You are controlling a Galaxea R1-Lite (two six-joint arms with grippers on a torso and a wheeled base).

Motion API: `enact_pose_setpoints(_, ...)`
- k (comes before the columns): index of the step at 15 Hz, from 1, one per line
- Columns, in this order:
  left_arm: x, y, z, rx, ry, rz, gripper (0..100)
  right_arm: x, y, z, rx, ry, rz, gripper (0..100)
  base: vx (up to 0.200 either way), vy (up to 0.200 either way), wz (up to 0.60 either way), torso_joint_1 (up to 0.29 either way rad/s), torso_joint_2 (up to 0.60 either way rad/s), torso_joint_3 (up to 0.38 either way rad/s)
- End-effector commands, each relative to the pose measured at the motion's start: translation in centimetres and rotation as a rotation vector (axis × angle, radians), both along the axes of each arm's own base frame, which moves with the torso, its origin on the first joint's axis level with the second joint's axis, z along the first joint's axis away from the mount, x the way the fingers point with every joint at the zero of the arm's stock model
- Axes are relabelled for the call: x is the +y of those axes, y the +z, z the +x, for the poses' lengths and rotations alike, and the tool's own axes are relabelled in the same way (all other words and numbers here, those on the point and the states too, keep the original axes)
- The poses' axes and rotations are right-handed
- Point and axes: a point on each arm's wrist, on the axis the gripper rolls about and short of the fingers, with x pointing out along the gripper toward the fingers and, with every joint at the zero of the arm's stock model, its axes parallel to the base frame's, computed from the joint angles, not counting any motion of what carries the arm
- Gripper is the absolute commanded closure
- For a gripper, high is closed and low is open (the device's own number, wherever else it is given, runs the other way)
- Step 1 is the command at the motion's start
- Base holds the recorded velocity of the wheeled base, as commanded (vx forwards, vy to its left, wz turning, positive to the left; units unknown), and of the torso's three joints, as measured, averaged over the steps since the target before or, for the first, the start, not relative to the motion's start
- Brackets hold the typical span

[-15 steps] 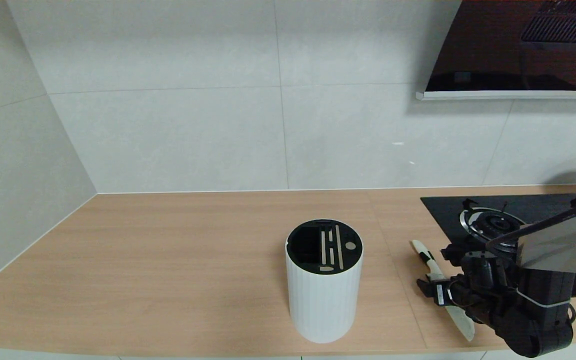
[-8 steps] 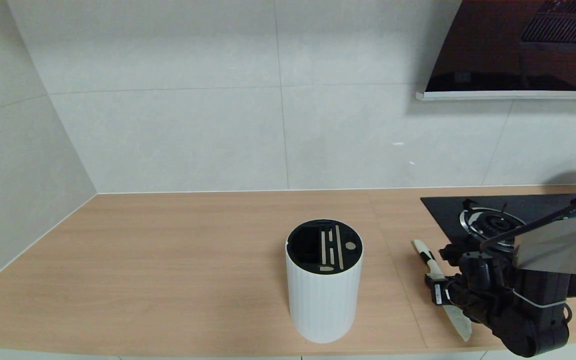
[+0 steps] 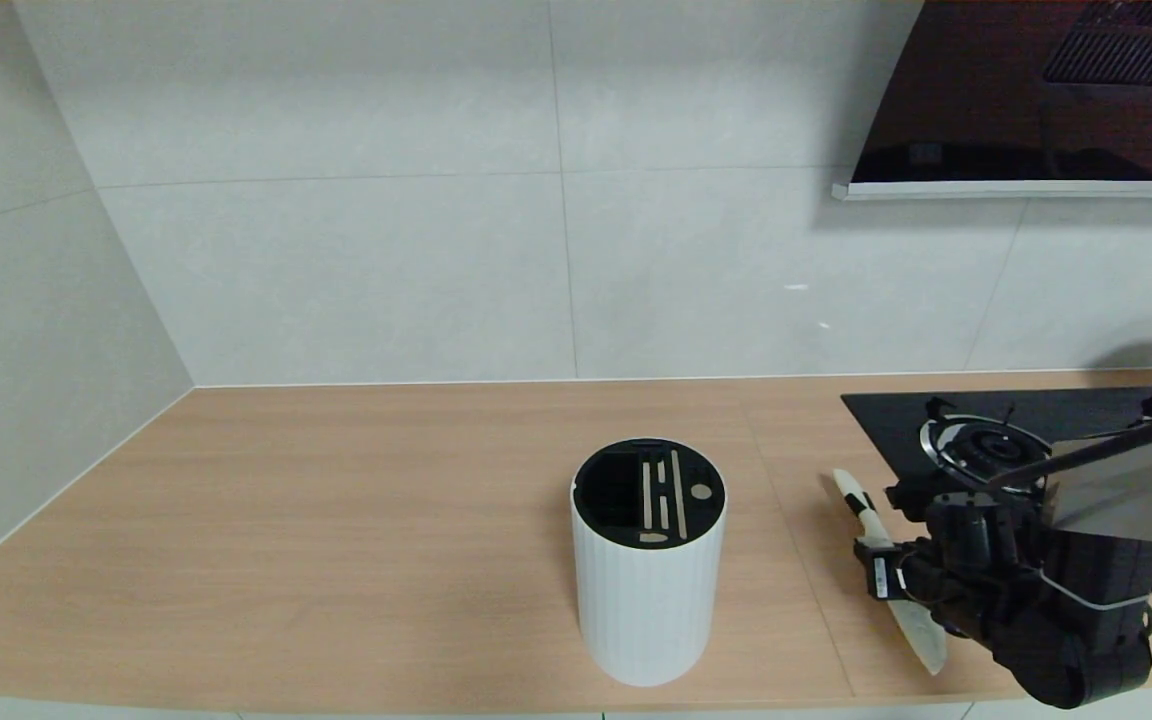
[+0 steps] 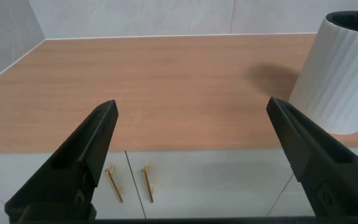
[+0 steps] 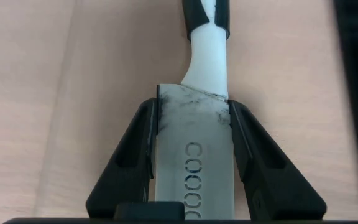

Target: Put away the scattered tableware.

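Risk first: a poor hold on the knife (image 3: 863,512). Gripped on the blade just below the handle, not on the handle itself, with one finger at each long edge. Thin, smooth edges, so likely to slip or pivot in the grip once raised, with the handle end hanging free. Could also drag the tip along the tabletop (image 3: 336,520) and twist out of line if lifted too flat.

Later, easy to miss a slot in the holder (image 3: 648,590). Narrow openings in its black top, and a blade now lying at a slant, so needs turning point-down first. Pushed in askew, could jam on the rim or topple the tall holder. Close to the hob (image 3: 896,425) too, so best not swung that way.

Right claw (image 5: 193,111): narrowed to the blade's width and clenched on it, low at the tabletop's front, right of the holder and apart from it. Cannot tell whether the knife is clear of the surface.

Left claw (image 4: 191,107): spread wide, grasping nothing, low by the tabletop's front edge, with the holder near.
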Motion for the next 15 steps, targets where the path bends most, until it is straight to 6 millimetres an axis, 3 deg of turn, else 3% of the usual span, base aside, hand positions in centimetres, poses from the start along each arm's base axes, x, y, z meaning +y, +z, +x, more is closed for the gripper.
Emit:
enact_pose_setpoints(1, 0.0, 0.0, 0.0, 0.0, 0.0, 0.0, 0, -0.1, 5.3, -0.8, -0.137, -0.002, 0.027, 100, 0.0, 0.0, 0.0, 0.0, 0.0, 0.0)
enact_pose_setpoints(4, 0.0, 0.0, 0.0, 0.0, 0.0, 0.0, 0, 0.1, 10.3, -2.5, -0.218, 0.014, 0.044, 100, 0.0, 0.0, 0.0, 0.0, 0.0, 0.0)
enact_pose_setpoints(6, 0.0, 0.0, 0.0, 0.0, 0.0, 0.0, 0, 0.5, 12.6, -3.5, -0.27, 0.032, 0.057, 100, 0.0, 0.0, 0.0, 0.0, 0.0, 0.0)
enact_pose_setpoints(10, 0.0, 0.0, 0.0, 0.0, 0.0, 0.001, 0, 1.3, 14.7, -5.0, -0.331, 0.07, 0.075, 100, 0.0, 0.0, 0.0, 0.0, 0.0, 0.0)
enact_pose_setpoints(15, 0.0, 0.0, 0.0, -0.002, -0.002, 0.015, 0, 2.4, 16.2, -5.2, -0.385, 0.096, 0.136, 100, 0.0, 0.0, 0.0, 0.0, 0.0, 0.0)
